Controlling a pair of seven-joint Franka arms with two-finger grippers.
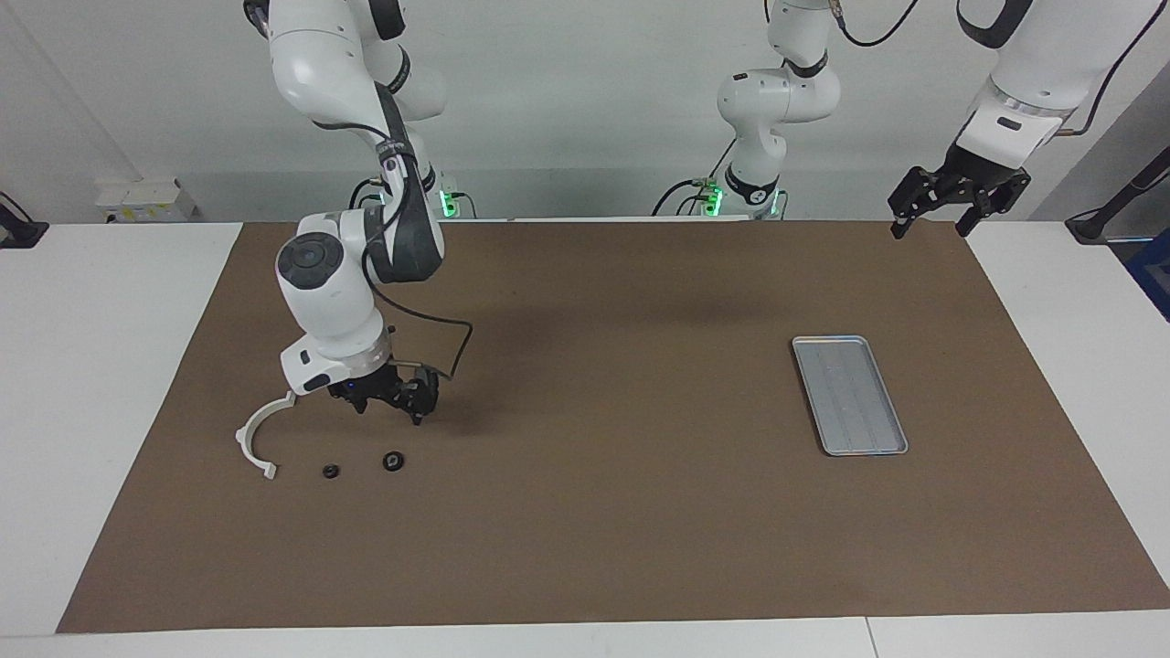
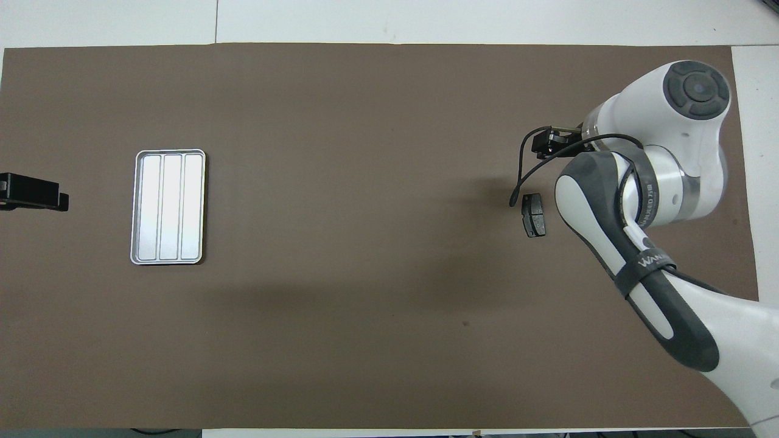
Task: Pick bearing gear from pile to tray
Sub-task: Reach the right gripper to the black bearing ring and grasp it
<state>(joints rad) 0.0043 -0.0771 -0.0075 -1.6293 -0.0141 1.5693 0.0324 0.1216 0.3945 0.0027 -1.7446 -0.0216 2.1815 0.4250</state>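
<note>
Brown matting (image 1: 603, 512) carries the ridged, round-cornered silver tray (image 1: 849, 395) toward the left arm's end, well apart from the white half-ring bracket (image 1: 259, 433) and small black bearing gear (image 1: 393, 461), over which the right gripper (image 1: 395, 402) hangs spread and empty, while the left gripper (image 1: 930, 217) waits spread.

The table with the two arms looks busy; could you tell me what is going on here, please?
The right gripper is low over the pile of small parts, open and holding nothing. Two small black round pieces and lie just past it, beside the white half-ring bracket; a brake pad lies close by. The tray at the left arm's end holds nothing. The left gripper waits, open, above the mat's edge.
</note>
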